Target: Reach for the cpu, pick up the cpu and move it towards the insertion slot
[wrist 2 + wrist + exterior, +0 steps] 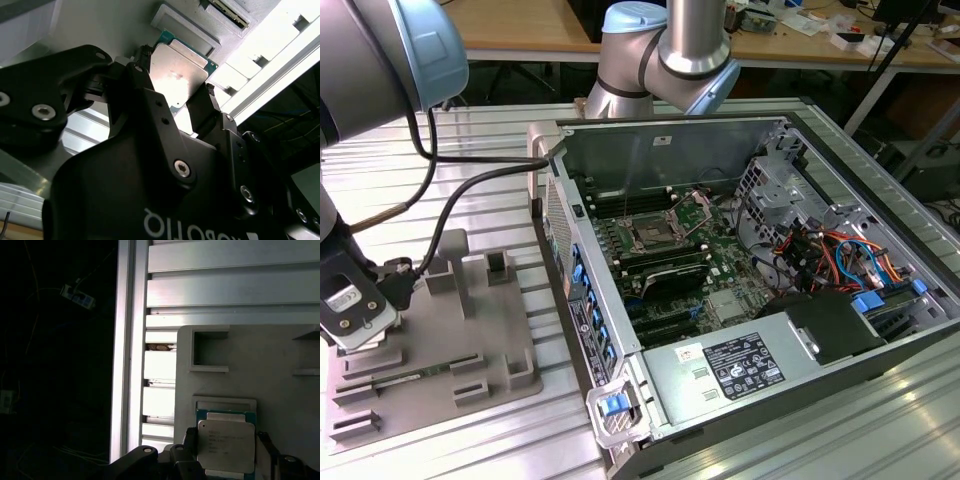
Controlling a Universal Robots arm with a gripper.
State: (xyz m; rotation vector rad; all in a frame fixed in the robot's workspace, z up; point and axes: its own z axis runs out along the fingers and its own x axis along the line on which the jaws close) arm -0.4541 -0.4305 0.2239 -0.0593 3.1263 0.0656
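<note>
1. Gripping the cpu (176,82) by two opposite edges, the hand (226,446) has its black fingers (210,102) pressed in against the chip's sides. This leaves the pale metal top bare and untouched, a hold that looks chosen to spare the chip's faces.
2. The cpu lies flat and square between the fingers in both wrist views. It sits directly over the shallow framed pocket (225,403) that fits its outline. Whether it has cleared that pocket or rests in it cannot be told.
3. The pocket belongs to a grey plastic tray (470,335) with raised blocks. The tray appears to work as a fixture that presents each part at a known place and angle for a straight-down grasp.
4. In the exterior view the arm (380,60) bends down over the tray's end at the exterior view's left. A black cable (470,185) trails from the wrist across the ribbed aluminium bench (480,135).
5. The insertion slot (650,236) sits well apart, toward the exterior view's right. It is a dark square socket on the green circuit board (725,265) inside the opened computer case (660,150).
6. The case lies on its side with the cover off, so the slot faces up. By this showing the grasp is made and the carry across to the slot is not yet done.
</note>
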